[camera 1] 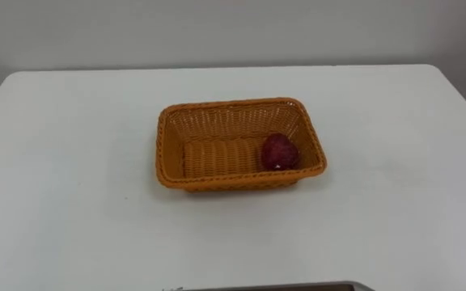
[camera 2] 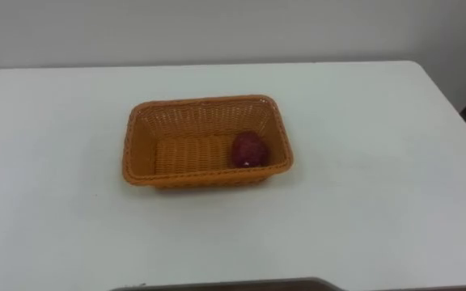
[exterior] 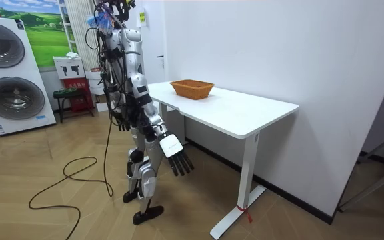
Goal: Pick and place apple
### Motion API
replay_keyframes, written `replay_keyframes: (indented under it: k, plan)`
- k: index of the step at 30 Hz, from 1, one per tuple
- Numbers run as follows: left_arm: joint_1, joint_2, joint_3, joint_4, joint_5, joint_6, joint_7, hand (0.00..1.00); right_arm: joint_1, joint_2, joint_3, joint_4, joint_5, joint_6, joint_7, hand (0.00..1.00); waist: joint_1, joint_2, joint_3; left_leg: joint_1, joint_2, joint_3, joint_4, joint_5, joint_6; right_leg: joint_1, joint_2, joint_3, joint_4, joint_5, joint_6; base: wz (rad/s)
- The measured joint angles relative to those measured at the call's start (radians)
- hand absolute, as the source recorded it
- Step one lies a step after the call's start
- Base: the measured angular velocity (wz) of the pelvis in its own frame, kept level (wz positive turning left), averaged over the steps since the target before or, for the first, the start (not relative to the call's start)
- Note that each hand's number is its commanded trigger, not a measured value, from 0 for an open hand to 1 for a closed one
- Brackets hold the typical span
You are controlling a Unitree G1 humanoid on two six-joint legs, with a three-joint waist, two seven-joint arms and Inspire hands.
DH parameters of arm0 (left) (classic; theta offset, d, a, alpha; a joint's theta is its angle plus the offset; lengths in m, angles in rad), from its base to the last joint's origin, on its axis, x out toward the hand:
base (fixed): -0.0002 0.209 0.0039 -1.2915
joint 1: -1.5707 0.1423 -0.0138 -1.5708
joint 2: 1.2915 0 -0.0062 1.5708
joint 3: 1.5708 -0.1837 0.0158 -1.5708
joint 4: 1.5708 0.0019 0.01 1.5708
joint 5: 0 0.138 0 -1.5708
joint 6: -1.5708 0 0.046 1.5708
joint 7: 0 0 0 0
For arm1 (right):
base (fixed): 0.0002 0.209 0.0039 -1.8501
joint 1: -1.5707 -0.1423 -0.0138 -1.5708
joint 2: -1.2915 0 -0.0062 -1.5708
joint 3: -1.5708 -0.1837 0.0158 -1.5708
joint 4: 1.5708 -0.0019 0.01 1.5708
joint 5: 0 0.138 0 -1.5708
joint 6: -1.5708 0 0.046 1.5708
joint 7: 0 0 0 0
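A dark red apple (camera 1: 280, 151) (camera 2: 250, 149) lies inside an orange wicker basket (camera 1: 171, 145) (camera 2: 136, 145), in its right near corner, against the wall. The basket (exterior: 192, 88) stands near the middle of a white table (camera 1: 71, 178) (exterior: 245, 110). In the room view I stand upright at the table's long front side, arms lowered beside my body. My right hand (exterior: 177, 160) hangs below table height with its fingers spread and nothing in it. My left hand (exterior: 121, 123) hangs at my far side, fingers relaxed, holding nothing.
A white wall runs right behind the table's far edge. The table's left and right edges lie close to the eye views' borders. Two washing machines (exterior: 9, 73) and a dark stool (exterior: 72, 93) stand behind me on the room view's left.
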Motion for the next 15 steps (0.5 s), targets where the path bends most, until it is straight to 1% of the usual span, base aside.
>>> replay_keyframes:
  k: [3, 7, 8, 10, 12, 15]
  plan:
    - [0.0, -0.01, -0.001, -0.007, 0.001, 0.017, -0.01, 0.0, 0.001, 0.007, 0.012, 0.014, -0.043, 0.042, 0.095, 0.0, 0.005, 0.013, 0.0, -0.001, -0.001, 0.0, -0.003, 0.0, 0.0, 0.004, -0.001, -0.002, -0.001, -0.001, 0.001, 0.0]
    - [-0.001, -0.016, -0.001, -0.009, 0.0, 0.019, -0.019, 0.0, 0.001, 0.014, 0.023, 0.016, -0.068, 0.061, 0.163, 0.0, 0.011, 0.02, 0.0032, -0.001, -0.001, -0.001, -0.002, 0.0, 0.0, 0.004, -0.001, -0.003, -0.001, -0.003, 0.0, 0.0]
    - [-0.001, -0.018, -0.007, -0.009, 0.0, 0.025, -0.02, 0.0, -0.001, 0.018, 0.023, 0.016, -0.075, 0.071, 0.18, 0.0, 0.013, 0.02, 0.0033, -0.001, -0.001, -0.002, -0.001, 0.0, 0.0, 0.002, -0.001, -0.004, -0.001, -0.004, 0.0, 0.0]
    - [-0.001, -0.023, -0.02, -0.009, 0.0, 0.034, -0.025, 0.0, -0.005, 0.025, 0.024, 0.016, -0.085, 0.079, 0.203, 0.0, 0.014, 0.019, 0.0032, -0.001, -0.002, -0.003, 0.001, 0.0, 0.0, 0.001, -0.002, -0.005, 0.0, -0.007, -0.001, 0.04]
    - [-0.001, -0.027, -0.038, -0.007, 0.0, 0.038, -0.03, 0.0, -0.006, 0.03, 0.032, 0.016, -0.087, 0.08, 0.23, 0.0, 0.013, 0.019, 0.0033, -0.001, -0.002, -0.006, 0.002, 0.0, 0.0, 0.003, -0.002, -0.007, 0.001, -0.009, -0.001, 0.05]
    - [-0.002, -0.032, -0.038, -0.004, 0.0, 0.039, -0.037, 0.0, -0.007, 0.03, 0.054, 0.016, -0.087, 0.08, 0.251, 0.0, 0.014, 0.019, 0.0032, -0.001, -0.002, -0.01, 0.003, 0.0, 0.0, 0.003, -0.002, -0.009, 0.001, -0.009, -0.001, 0.03]
